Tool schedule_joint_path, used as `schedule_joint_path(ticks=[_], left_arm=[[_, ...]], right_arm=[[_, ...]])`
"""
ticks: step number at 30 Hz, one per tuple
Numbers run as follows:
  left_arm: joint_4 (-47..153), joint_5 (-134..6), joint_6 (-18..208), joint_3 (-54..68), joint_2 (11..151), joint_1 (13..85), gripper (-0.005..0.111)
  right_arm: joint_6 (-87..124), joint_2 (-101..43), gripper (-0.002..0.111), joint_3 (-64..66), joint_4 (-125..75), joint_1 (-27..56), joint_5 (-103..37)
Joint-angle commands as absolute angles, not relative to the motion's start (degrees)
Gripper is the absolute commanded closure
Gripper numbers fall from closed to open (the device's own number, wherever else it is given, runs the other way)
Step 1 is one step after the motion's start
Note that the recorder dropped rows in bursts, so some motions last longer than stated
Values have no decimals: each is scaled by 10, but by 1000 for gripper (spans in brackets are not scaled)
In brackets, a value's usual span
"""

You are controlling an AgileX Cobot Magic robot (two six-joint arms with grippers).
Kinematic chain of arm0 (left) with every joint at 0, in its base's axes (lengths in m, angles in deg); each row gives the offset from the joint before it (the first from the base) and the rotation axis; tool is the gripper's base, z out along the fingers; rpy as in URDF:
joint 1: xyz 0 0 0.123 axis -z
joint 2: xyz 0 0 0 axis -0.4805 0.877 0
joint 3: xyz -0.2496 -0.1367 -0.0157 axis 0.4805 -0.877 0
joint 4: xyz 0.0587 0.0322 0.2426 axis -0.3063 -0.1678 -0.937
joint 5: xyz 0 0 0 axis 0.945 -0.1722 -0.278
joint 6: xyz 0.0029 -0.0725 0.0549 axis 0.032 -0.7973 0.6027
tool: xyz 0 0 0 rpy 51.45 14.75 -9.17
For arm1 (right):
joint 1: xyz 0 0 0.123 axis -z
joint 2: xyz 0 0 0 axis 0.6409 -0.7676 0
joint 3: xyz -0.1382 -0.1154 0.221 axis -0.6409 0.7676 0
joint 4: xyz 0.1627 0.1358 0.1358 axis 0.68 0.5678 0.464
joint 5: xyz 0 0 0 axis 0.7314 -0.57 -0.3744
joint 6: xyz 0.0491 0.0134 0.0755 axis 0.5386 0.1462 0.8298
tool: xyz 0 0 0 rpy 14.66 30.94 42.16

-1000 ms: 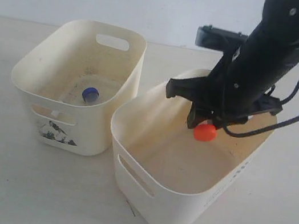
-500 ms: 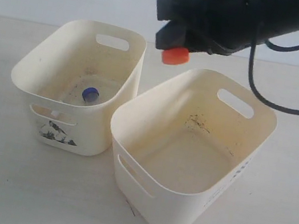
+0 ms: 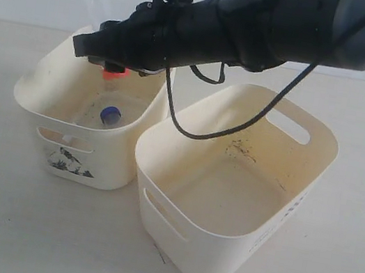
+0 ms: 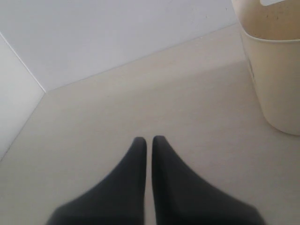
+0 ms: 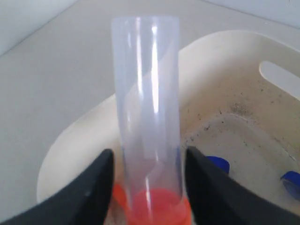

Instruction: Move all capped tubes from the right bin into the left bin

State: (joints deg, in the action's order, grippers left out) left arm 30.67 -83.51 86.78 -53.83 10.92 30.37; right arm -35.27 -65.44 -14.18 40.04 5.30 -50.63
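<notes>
Right gripper point(image 3: 113, 68) is hanging over the left bin point(image 3: 111, 159), with its arm reaching across from the right side of the exterior view. I'm watching an orange-red-capped tube point(image 5: 147, 93) standing between its fingers point(image 5: 89, 187). In the right wrist view the clear body is pointing up toward the camera and the orange-red cap is sitting farther from the lens, low between the two dark fingers. Both fingers are flanking the tube closely (I may be seeing a sliver of cream on each side, but it's too fine to trust). I can't tell whether they are pinching it or standing just clear of it. From outside, the cap is showing just under the gripper, within the bin's opening and above its floor.

Below it, the exterior view is giving me one blue-capped tube point(image 3: 110, 114) lying on the left bin's floor. The wrist view is showing two blue caps point(image 5: 218, 164) down there, one cut off at the picture's edge. The black sticker point(image 3: 68, 161) is facing me under the near handle cutout.

The right bin point(image 3: 272, 230) is sitting just beside the left one, with dark specks on its floor.

Left gripper point(image 4: 149, 139) is pointing out over the tabletop point(image 4: 93, 122), its fingers drawn together to a thin slit and holding nothing. A cream tub wall is showing at the corner of its view, and I can't tell which bin it is.
</notes>
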Motion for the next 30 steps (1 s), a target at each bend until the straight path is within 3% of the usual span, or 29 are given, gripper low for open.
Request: schedule_joint_path(ticks=[1, 2, 4, 11, 17, 25, 30], left_arm=[[308, -834, 862, -536, 109, 306, 102], [308, -834, 862, -536, 109, 306, 102], [308, -834, 862, -536, 109, 306, 102], [308, -834, 862, -536, 109, 306, 102], [308, -834, 862, -536, 109, 306, 102], [308, -834, 862, -536, 109, 306, 102], [308, -834, 862, -536, 109, 306, 102]], right_arm=[[-278, -667, 52, -155, 405, 53, -510], [-265, -663, 66, -155, 405, 53, -517], [-277, -654, 108, -155, 385, 53, -535], [-193, -554, 109, -128, 226, 53, -638], [-130, -351, 109, 51, 77, 56, -653], [-126, -228, 109, 62, 79, 56, -684], [-127, -186, 109, 62, 1, 56, -623]])
